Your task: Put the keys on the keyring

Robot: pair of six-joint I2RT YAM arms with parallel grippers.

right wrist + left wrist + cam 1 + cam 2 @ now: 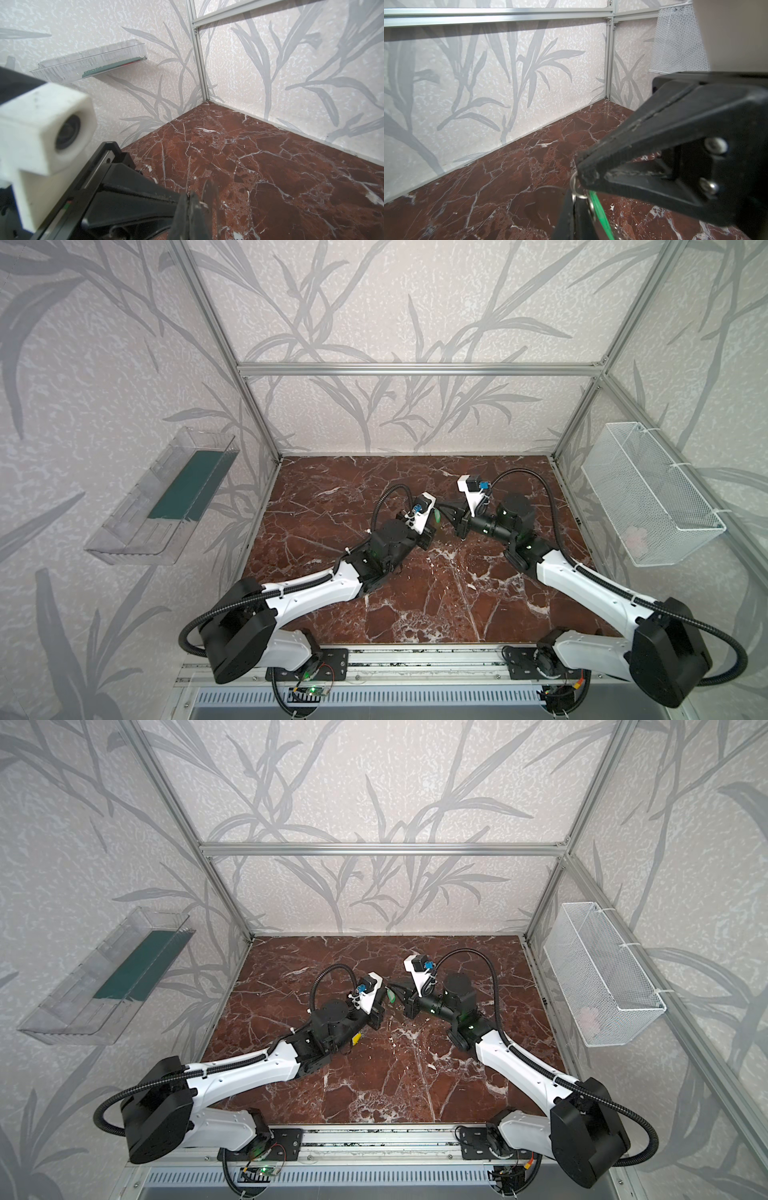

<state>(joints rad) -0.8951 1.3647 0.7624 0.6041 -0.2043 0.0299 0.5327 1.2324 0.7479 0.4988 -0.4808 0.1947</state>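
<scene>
Nearest, at the bench's near edge: left arm (pixel 307 593) and right arm (pixel 582 585), meeting over mid-bench. Surface: bench (pixel 415 593) of red-brown marble, white-veined. Room: pale leaf-patterned walls in aluminium frame; clear tray (pixel 166 497) past the left edge, white mesh basket (pixel 648 497) past the right. Closed on small metal ring (pixel 573 184): right pincer (pixel 584 173). Closed just beside it, hold unreadable: left pincer (pixel 573 205). Between both pincers, off the ring: green key (pixel 600 214). Just beyond the tips, faint: keyring (pixel 550 193). On the bench under left arm: yellow key (pixel 356 1039).
</scene>
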